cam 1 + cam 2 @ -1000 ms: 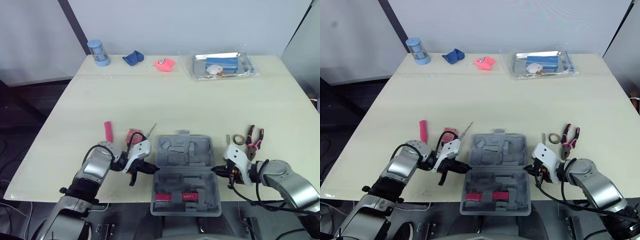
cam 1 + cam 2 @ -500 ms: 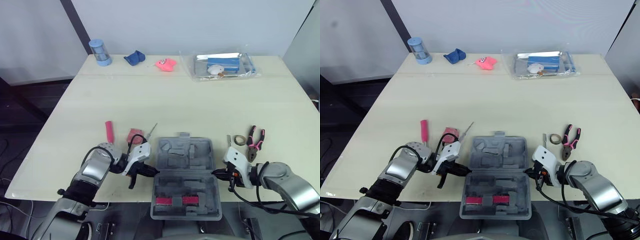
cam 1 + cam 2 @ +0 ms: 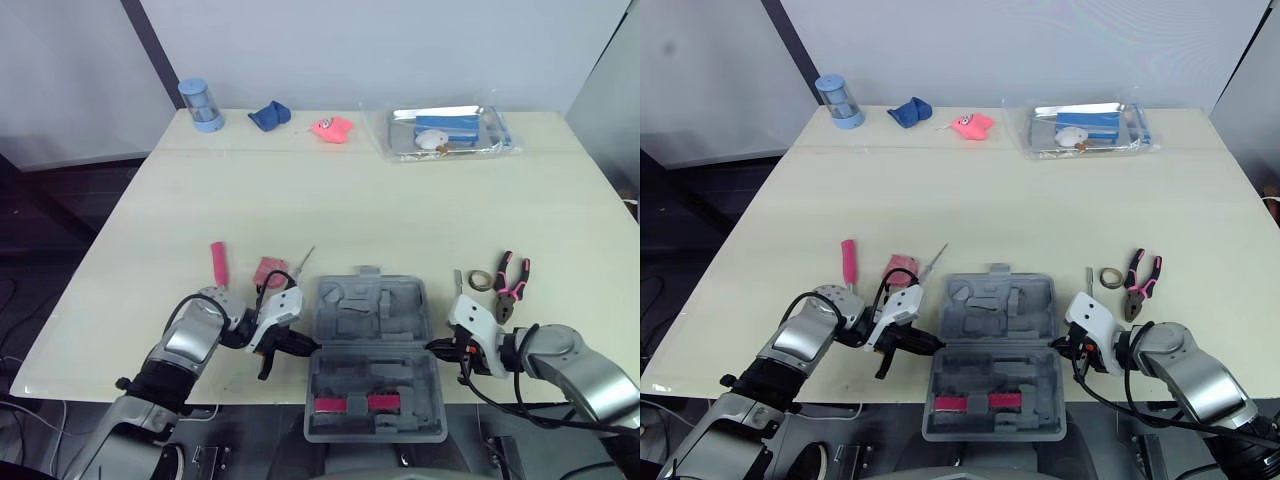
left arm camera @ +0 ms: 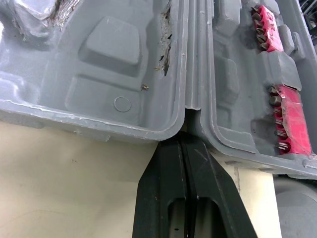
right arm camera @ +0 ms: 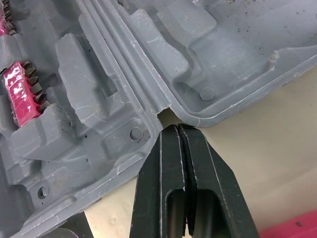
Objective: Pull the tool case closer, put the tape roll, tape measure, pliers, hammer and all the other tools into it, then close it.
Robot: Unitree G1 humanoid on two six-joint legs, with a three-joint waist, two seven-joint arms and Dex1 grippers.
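An open grey tool case [image 3: 372, 350] lies at the near edge of the desk [image 3: 350, 210], its near half, with red bit strips [image 3: 347, 403], overhanging. The left hand [image 3: 303, 345], fingers pressed together, touches the case's left hinge notch. The right hand [image 3: 432, 347], also closed, touches the right notch. Right of the case lie a tape roll [image 3: 480, 279] and pliers [image 3: 511, 283]. Left of it lie a pink-handled tool [image 3: 217, 262] and a red item [image 3: 268, 271], partly hidden and hard to identify. Beyond the case sit a blue canister [image 3: 201, 105] and a clear bag [image 3: 445, 131].

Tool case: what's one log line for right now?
tool case: open, at near table edge | left gripper: jaws shut, at hinge | right gripper: jaws shut, at hinge | pliers: on table, unpacked
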